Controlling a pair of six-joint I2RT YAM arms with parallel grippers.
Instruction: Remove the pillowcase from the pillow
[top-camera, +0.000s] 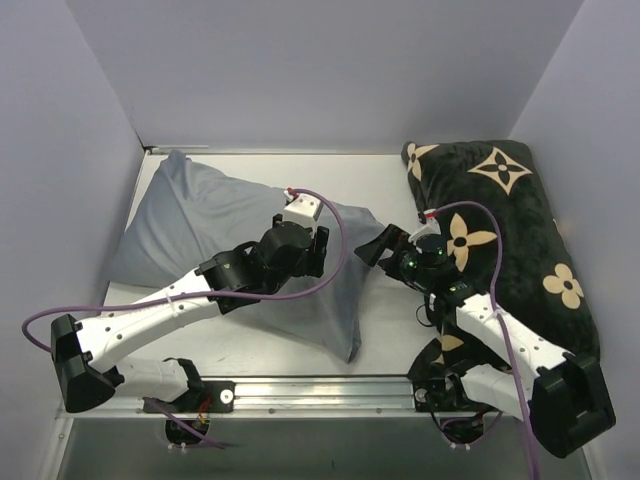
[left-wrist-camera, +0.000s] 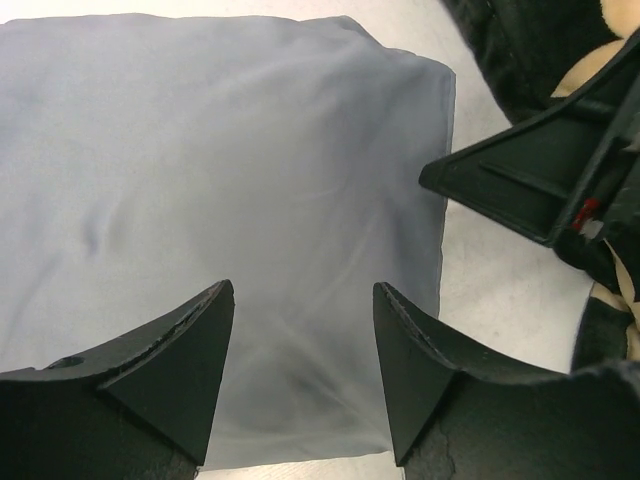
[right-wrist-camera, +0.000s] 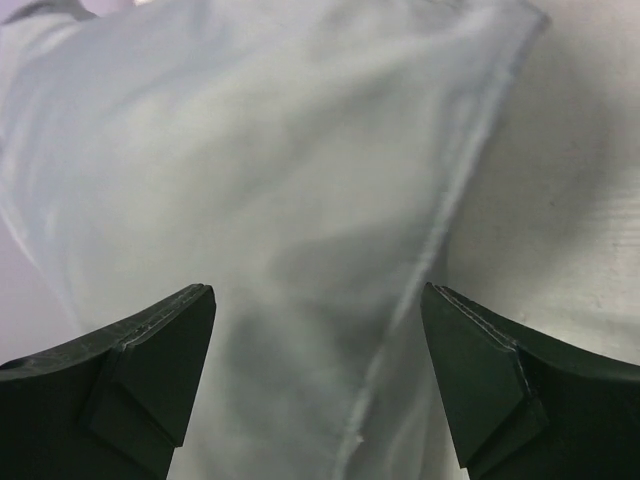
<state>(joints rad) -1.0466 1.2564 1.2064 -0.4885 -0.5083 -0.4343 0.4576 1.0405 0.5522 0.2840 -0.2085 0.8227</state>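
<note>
Pillowcase (top-camera: 190, 225) laid at the left of the tabletop (top-camera: 390, 185), nothing gripped.
The grey-blue cloth is seen puffed and wrinkled, with a black flowered cushion (top-camera: 510, 230) just beside it at the right. The left claw (left-wrist-camera: 300, 370) is held open above the cloth's middle. The right claw (right-wrist-camera: 315, 380) is spread wide over its right hem. Neither is closed on anything.

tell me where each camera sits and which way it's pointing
Top external: above and behind the bases, looking down on the table; left arm, right arm, pillowcase and black cushion show.
Left wrist: looks down at the pillowcase past the open left gripper.
Right wrist: faces the pillowcase's hemmed edge past the open right gripper.
Shared: every view sees the pillowcase; left wrist also catches the right gripper.
</note>
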